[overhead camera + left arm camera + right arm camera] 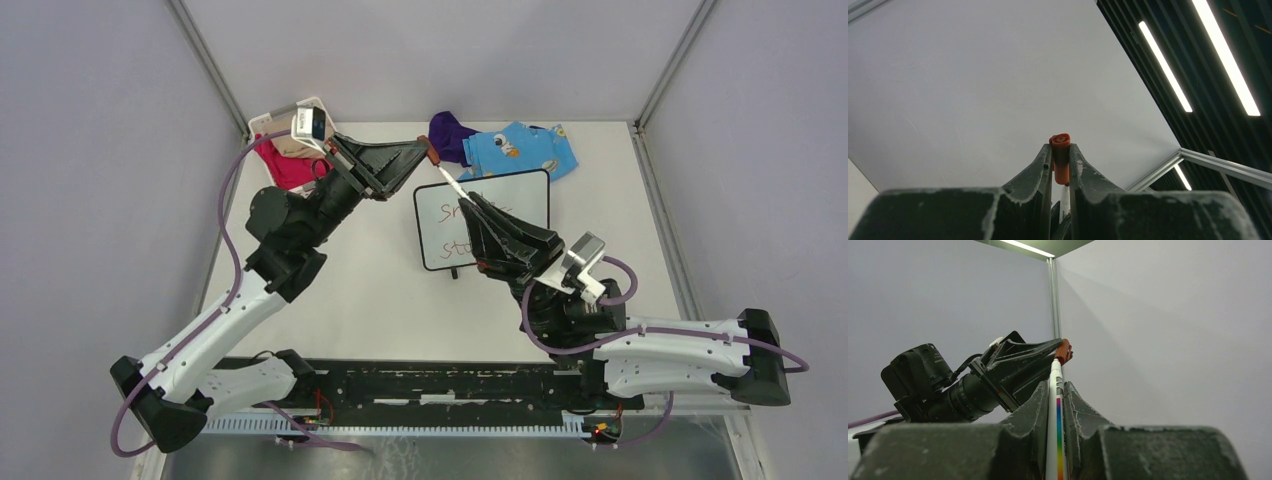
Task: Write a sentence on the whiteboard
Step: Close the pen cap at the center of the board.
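The whiteboard (pixel 520 195) lies flat mid-table, black-framed, with reddish-brown writing (pixel 450 228) in two lines, partly hidden by my right gripper. My right gripper (pixel 468 203) is shut on a white marker (pixel 450 186) with a rainbow stripe, held above the board; the marker also shows in the right wrist view (pixel 1056 405). My left gripper (pixel 425 150) is shut on the marker's orange-brown cap (pixel 434 154), seen between its fingers in the left wrist view (pixel 1060 156) and at the marker's far end in the right wrist view (pixel 1063 350). The cap sits at the marker's tip.
A blue printed cloth (pixel 520 150) and a purple cloth (pixel 452 135) lie behind the whiteboard. A white slatted basket (pixel 262 124) with pink cloth (pixel 285 165) stands at the back left. Grey walls enclose the table.
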`<state>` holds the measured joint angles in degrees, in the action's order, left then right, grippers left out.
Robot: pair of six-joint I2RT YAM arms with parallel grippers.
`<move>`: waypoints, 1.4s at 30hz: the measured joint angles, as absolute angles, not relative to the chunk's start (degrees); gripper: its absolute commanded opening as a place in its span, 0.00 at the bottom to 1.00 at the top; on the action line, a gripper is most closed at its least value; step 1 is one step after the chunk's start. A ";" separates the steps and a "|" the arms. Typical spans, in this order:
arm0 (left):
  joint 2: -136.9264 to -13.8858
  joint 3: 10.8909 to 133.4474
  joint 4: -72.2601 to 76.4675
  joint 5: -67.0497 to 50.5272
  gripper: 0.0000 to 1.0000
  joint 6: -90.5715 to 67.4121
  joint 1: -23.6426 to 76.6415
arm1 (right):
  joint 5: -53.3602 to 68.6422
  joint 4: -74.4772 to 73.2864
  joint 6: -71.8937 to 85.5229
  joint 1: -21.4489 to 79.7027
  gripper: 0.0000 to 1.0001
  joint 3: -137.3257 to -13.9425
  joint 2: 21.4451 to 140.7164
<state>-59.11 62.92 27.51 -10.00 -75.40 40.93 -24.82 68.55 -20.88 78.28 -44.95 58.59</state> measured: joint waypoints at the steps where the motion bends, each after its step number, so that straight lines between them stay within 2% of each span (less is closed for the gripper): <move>1: -59.11 62.85 27.40 -9.98 0.02 -75.31 41.01 | -24.91 68.60 -20.88 78.28 0.00 -44.95 58.59; 42: -58.81 63.18 26.59 -8.88 0.02 -72.99 41.28 | -26.04 69.34 -21.32 78.28 0.00 -44.95 58.85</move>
